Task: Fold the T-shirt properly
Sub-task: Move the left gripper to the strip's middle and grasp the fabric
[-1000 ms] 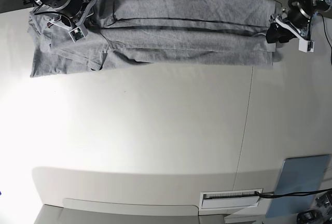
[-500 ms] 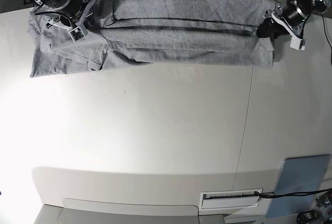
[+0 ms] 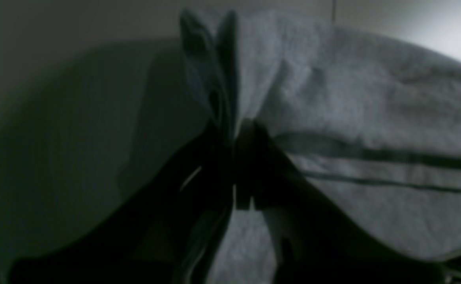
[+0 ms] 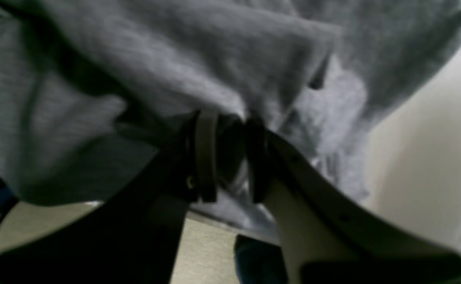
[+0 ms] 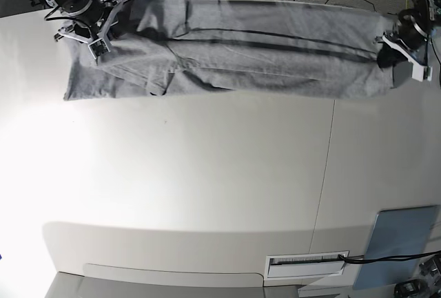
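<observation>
- Base view: the T-shirt (image 5: 234, 56) stretches as a long folded band along the worktop's (image 5: 207, 194) far edge, pinched only at its right end.
- The left tool (image 3: 238, 138) has its jaws closed on a bunched corner; the right tool (image 4: 230, 157) is part open over the cloth.
- Risk: uneven pulling could slip a corner free or undo the fold.
- The near side offers wide open room; the far edge offers none.
</observation>
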